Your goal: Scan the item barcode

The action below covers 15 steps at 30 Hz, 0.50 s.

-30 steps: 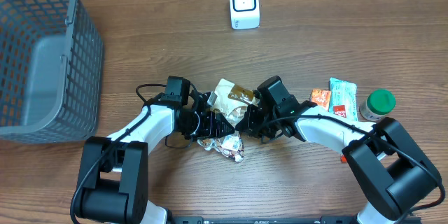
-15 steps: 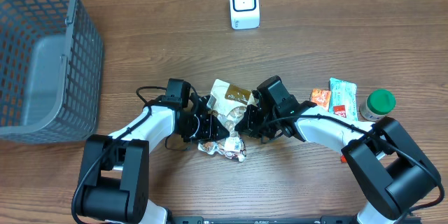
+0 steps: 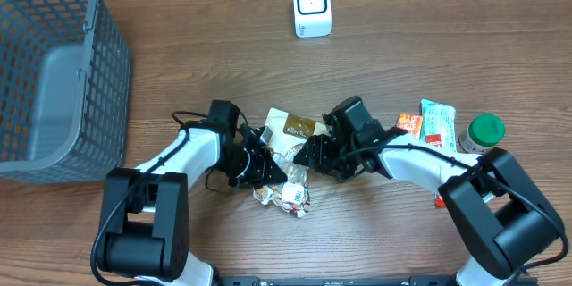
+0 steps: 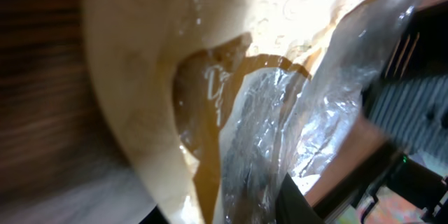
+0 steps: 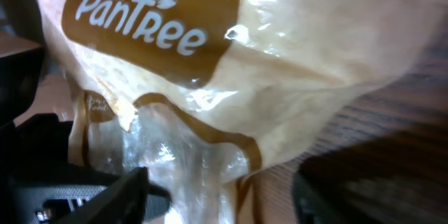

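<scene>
The item is a cream and brown snack bag (image 3: 291,129) marked "The PanTree" (image 5: 280,42), lying mid-table between both arms. A white label with a barcode shows on its front part. My left gripper (image 3: 261,163) is shut on the bag's clear lower edge, and the film (image 4: 259,140) fills the gap between its jaws in the left wrist view. My right gripper (image 3: 310,152) stands open at the bag's right side, its dark fingers (image 5: 119,196) spread wide either side of the film. The white scanner (image 3: 312,6) stands upright at the back of the table.
A grey mesh basket (image 3: 54,71) fills the far left. The bag's own crumpled printed end lies just in front of the grippers. On the right are an orange packet (image 3: 409,124), a green and white packet (image 3: 437,127) and a green-capped bottle (image 3: 485,132).
My right gripper has opened and let go of the bag. My left gripper has closed onto the bag's lower edge. The bag has shifted a little.
</scene>
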### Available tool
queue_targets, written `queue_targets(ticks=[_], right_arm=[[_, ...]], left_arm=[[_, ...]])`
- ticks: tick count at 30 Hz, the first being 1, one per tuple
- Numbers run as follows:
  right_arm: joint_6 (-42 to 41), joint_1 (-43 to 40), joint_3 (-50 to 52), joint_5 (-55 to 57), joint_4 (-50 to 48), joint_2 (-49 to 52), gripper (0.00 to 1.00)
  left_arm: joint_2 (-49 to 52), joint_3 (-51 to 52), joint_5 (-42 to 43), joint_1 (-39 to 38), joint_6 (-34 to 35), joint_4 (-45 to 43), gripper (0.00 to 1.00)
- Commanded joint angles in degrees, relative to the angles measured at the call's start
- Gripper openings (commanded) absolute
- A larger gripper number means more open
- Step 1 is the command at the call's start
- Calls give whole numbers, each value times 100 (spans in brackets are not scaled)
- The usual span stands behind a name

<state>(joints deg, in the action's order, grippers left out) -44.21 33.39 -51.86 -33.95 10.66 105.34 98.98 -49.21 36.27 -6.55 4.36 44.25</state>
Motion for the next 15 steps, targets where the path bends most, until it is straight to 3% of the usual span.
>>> queue_targets(ticks=[1,10,15], right_arm=[[345,-424,-79,-533,35,-136,73],[1447,-1213,-76,-2214,179,-140,88],[1775,-1257,-76,-3377,-330,-140,89]], left_arm=[[63,-448,33,105,-643,363,4],[63,-1414,745,168,-1823,1591,4],[66,-1646,1104,166,-2201,1856,4]])
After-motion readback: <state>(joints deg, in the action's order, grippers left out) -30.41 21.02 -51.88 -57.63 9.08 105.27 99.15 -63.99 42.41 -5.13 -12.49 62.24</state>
